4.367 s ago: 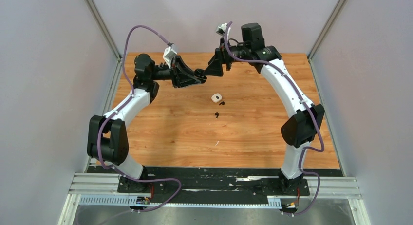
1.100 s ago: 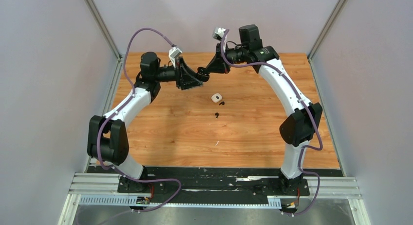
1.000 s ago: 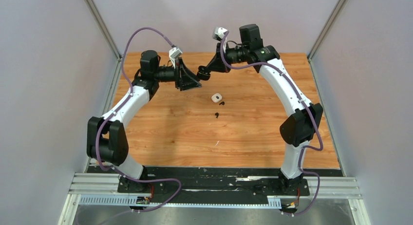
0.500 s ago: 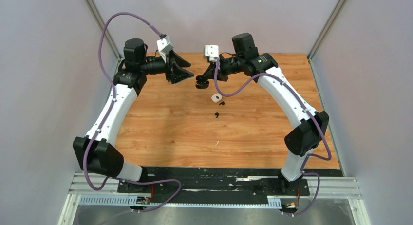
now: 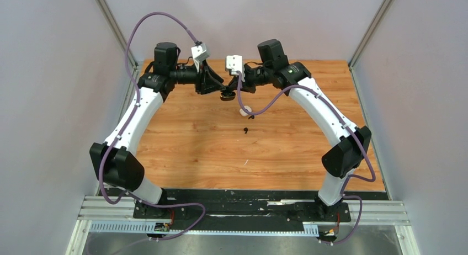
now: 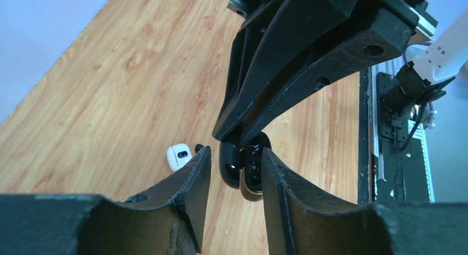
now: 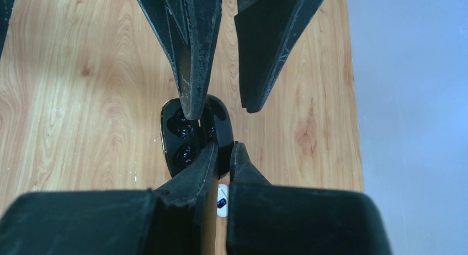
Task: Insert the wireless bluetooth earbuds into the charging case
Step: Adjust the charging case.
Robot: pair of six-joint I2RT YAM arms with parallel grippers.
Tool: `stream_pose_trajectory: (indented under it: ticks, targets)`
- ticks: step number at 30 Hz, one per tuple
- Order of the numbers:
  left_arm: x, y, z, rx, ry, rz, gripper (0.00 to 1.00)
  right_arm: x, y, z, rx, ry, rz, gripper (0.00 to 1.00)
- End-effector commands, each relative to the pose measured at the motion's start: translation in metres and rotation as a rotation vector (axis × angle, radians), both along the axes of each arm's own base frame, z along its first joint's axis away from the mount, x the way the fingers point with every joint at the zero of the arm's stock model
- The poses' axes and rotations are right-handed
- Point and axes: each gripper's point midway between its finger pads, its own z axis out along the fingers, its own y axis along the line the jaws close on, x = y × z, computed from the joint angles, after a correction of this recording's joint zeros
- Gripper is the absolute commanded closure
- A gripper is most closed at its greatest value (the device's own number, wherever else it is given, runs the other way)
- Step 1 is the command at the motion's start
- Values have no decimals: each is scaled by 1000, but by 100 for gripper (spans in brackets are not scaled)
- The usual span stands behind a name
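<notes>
The step in hand looks like a mid-air handover, or a steadying, of the glossy black charging case (image 6: 245, 169). It is an oval plastic shell with a gold rim, held open above the far middle of the pale wooden table (image 5: 193, 150). The right gripper (image 7: 223, 147) has its fingers together, pinched on a thin edge of the case. The left gripper (image 6: 236, 151) reaches in from the left with its fingers (image 6: 193, 178) moderately apart, straddling the case body. One finger lies close against the case, but I cannot tell whether it touches. Two tiny black earbuds (image 5: 252, 116) lie on the table below, just beside a small white rounded case (image 6: 179, 157). The wells of the held case look empty, though the gloss makes that uncertain. The next move probably calls for the left fingers to close squarely on the body without twisting it, so the right gripper can let go and fetch an earbud.
</notes>
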Motion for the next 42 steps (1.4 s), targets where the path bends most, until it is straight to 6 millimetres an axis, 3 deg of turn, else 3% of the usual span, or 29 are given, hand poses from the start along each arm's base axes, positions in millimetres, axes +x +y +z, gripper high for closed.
stream_pose_trajectory:
  ticks: [1,12,21,29,35,37,41,42]
  targets:
    - [-1,-1,5,23,-28,-15,55,-3,1,38,40,-123,5,100]
    - [4,-7,-10,65,1,-13,58,-1,4,41,39,-147,-3,100]
    - [6,-10,-14,58,31,-23,79,-1,6,42,39,-156,-2,100]
    - [7,-10,-20,63,49,-25,74,-2,7,42,39,-160,2,100]
    - [4,-11,-23,62,65,-43,89,-1,10,41,40,-162,0,100]
    - [3,-11,-24,59,72,-48,98,0,10,41,43,-160,-3,100]
    - [0,-12,-23,47,71,-52,100,2,10,39,44,-148,-18,100]
    - [1,-12,-18,40,47,-49,100,3,11,39,46,-141,-28,94]
